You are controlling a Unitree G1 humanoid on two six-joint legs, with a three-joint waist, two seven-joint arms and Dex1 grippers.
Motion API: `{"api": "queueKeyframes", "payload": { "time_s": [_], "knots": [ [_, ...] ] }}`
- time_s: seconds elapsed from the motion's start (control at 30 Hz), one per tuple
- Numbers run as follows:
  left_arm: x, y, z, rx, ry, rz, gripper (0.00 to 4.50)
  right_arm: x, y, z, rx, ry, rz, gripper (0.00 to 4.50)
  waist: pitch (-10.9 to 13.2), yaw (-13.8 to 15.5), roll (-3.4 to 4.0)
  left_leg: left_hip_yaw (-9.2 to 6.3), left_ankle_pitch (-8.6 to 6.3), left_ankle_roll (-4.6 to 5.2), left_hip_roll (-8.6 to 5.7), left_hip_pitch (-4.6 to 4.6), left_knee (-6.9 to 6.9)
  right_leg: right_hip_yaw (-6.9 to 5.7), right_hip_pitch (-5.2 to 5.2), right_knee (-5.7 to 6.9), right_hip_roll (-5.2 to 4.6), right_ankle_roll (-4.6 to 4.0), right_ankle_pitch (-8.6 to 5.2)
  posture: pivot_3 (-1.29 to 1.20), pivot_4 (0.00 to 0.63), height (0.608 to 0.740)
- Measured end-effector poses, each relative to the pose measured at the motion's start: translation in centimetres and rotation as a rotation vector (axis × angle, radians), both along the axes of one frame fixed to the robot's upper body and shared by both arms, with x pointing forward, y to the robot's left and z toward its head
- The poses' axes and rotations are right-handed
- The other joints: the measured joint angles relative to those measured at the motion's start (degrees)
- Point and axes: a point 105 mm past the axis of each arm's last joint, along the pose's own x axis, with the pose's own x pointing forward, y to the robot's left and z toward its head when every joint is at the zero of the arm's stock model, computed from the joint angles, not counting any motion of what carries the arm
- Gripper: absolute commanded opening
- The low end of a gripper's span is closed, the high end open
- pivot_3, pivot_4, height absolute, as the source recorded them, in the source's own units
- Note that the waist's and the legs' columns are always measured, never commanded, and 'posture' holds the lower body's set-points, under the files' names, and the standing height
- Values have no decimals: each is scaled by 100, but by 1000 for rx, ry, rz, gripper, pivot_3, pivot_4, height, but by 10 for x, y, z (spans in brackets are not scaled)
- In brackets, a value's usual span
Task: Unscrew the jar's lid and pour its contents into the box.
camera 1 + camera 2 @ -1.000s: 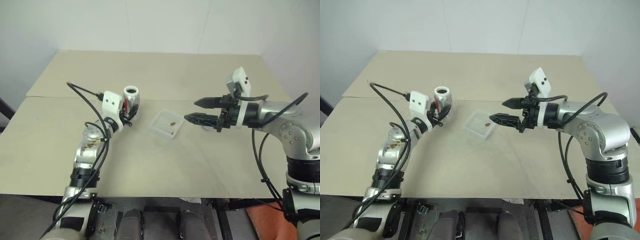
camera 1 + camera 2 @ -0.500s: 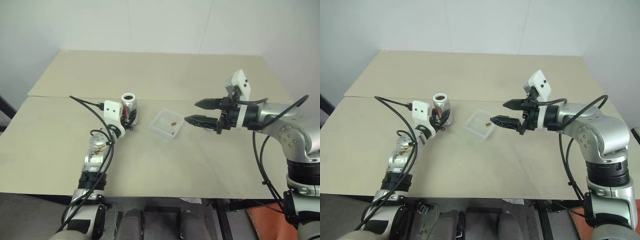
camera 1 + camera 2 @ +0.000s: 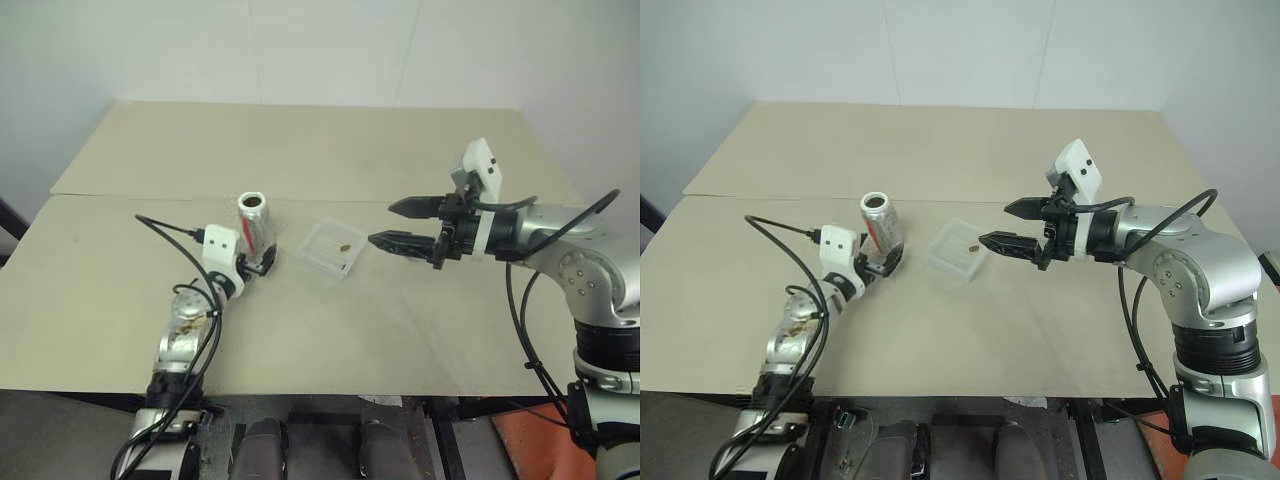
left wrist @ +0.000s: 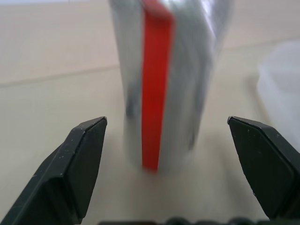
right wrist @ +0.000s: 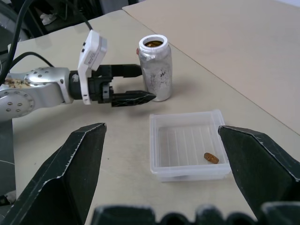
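you are finishing: the jar (image 3: 253, 221) is standing upright on the desk (image 3: 300, 320) between the left gripper (image 3: 262, 262)'s open fingers, the contents (image 5: 210, 158) lying in the box (image 5: 187, 145). next, back away; right gripper (image 3: 390, 222) is hovering open.

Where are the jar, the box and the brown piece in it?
jar (image 5: 156, 70), right wrist view, on its silvery side wall.
box (image 5: 185, 121), right wrist view, on its far rim.
brown piece (image 5: 210, 158), right wrist view, on its middle.

Shiny metal jar (image 5: 156, 68); clear plastic box (image 5: 190, 145).
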Motion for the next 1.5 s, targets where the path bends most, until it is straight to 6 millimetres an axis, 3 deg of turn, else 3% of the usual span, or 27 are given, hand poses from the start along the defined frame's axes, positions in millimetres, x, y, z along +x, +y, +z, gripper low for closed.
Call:
{"api": "queueKeyframes", "payload": {
  "time_s": [0.27,0.47,0.67,1.0,1.23,1.5],
  "knots": [
    [-68,14,12,124,70,-227,4474,-5,-5,-15,-13,36,-12,4500,0,-57,1,1,-1,0,7,7,-6,5,1,-1,-1,-1,-1,0,150,740],
    [-99,23,63,136,23,-467,4474,-9,-7,-18,-37,37,-8,4500,0,-66,1,8,0,-1,12,32,-6,4,17,-1,4,-6,-2,0,150,740],
    [-120,42,97,259,9,-659,4474,-17,-17,-24,-66,17,31,4500,0,-89,1,37,0,0,11,32,-18,7,13,-14,4,-8,-4,0,150,740],
    [-127,43,114,256,-23,-761,4474,-19,-24,-19,-115,-47,60,4500,1,-104,2,46,-1,0,14,32,-22,8,11,-17,4,-8,-4,0,150,740],
    [-129,36,117,242,-30,-771,4474,-21,-28,-26,-126,-32,44,4500,1,-104,2,46,-1,0,14,32,-24,10,11,-19,4,-8,-4,0,150,740],
    [-129,34,117,239,-31,-781,4474,-24,-29,-18,-128,-71,33,4500,1,-105,2,47,-1,0,14,32,-27,10,11,-22,5,-7,-4,0,150,740]
  ]
}}
